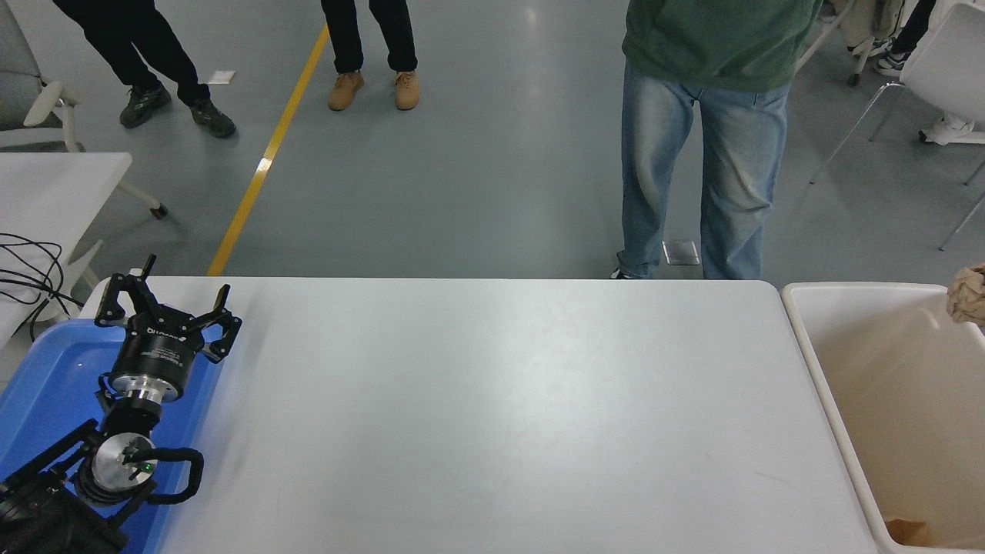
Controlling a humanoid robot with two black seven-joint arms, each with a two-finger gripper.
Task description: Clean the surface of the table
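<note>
The table surface [500,400] is a wide white top filling the middle of the head view, with nothing lying on it. My left gripper [171,304] is parked at the lower left over a blue tray [46,385], fingers spread open and holding nothing. A crumpled ball of brown paper [971,294] shows at the right edge, above the far corner of a cream bin [804,331]. Whatever holds the paper is cut off by the picture's edge, and my right gripper is out of view.
The cream bin stands against the table's right end, with a brown scrap [908,529] at its bottom. A person in jeans [700,177] stands at the far edge. A smaller white table with black cables [31,269] is at the left.
</note>
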